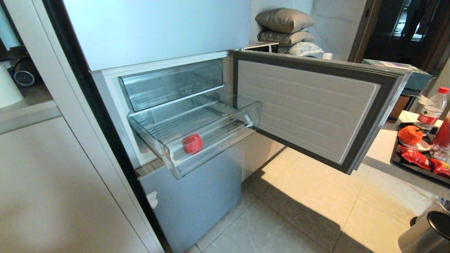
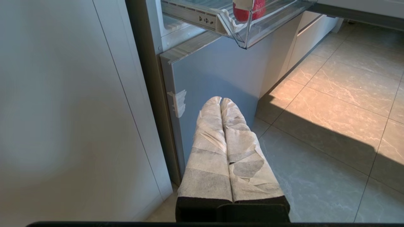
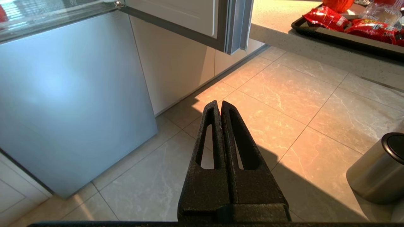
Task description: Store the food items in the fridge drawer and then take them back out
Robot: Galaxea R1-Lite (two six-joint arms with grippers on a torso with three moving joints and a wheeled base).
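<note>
The clear fridge drawer (image 1: 225,131) is pulled out under the open fridge door (image 1: 309,105). A round glossy red food item (image 1: 192,143) lies in it near the front left corner; the left wrist view shows it (image 2: 249,12) behind the drawer's corner (image 2: 243,39). Neither arm appears in the head view. My left gripper (image 2: 220,100), wrapped in white, hangs shut and empty low by the fridge's lower door. My black right gripper (image 3: 219,104) is shut and empty above the floor tiles.
A second clear bin (image 1: 172,84) sits above the drawer. At the right a counter (image 1: 381,147) carries a black tray (image 1: 397,158) with red snack packets (image 1: 415,157), an orange item (image 1: 410,134) and a water bottle (image 1: 431,110). A metal bin (image 1: 425,233) stands at the lower right.
</note>
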